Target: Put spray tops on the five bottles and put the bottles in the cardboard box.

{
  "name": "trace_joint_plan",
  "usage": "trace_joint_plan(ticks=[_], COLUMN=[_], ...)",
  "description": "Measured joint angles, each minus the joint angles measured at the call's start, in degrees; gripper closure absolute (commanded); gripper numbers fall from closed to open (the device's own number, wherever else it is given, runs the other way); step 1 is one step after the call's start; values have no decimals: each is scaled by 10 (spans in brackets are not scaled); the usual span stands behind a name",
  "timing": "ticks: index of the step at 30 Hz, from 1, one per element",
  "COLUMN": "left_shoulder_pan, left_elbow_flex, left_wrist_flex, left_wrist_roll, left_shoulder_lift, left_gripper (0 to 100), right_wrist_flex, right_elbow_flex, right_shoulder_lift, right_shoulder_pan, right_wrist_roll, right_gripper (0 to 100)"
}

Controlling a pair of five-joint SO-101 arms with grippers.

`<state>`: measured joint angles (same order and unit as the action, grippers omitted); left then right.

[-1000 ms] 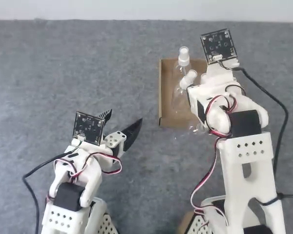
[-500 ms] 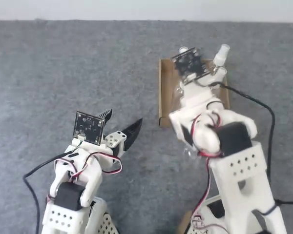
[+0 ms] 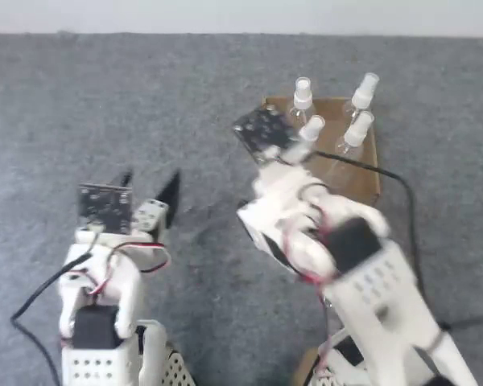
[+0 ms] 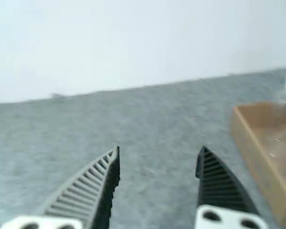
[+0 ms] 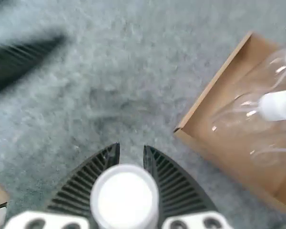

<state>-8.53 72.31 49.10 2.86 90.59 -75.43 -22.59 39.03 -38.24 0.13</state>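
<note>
Four capped bottles (image 3: 312, 129) stand in the cardboard box (image 3: 364, 175) at the upper right of the high view. The right claw (image 5: 131, 150), over the grey table (image 3: 105, 96) just left of the box, appears clamped on a loose white spray top, which faces the wrist camera. The left claw (image 4: 159, 152) hangs at lower left, jaws apart and holding nothing. Each clear plastic bottle is likely light, smooth and easily squeezed, so a firm hold around its body below the top suits it best.
</note>
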Motion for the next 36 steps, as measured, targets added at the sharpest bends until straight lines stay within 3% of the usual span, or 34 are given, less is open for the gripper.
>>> trace_joint_plan(ticks=[4,9,13,20,28,36], left_shoulder_pan=[-48,-55,-55,-55,-55,-55], left_elbow_flex=[-57,-70,-55,49,109,135], left_wrist_flex=[42,60,60,15,10,10], left_wrist_roll=[24,28,16,-21,-23,-23], left_shoulder_lift=[-11,-90,-132,-126,-41,28], left_gripper=[771,771,771,771,774,775], right_wrist_flex=[101,215,252,296,285,99], right_elbow_flex=[-40,-54,-54,-54,-54,-54], right_shoulder_lift=[-84,-200,-284,-364,-358,-171], right_shoulder_pan=[-6,-21,-57,-80,-80,-9], right_wrist_roll=[-8,-11,-14,-92,-97,-93], right_gripper=[991,983,872,684,765,828])
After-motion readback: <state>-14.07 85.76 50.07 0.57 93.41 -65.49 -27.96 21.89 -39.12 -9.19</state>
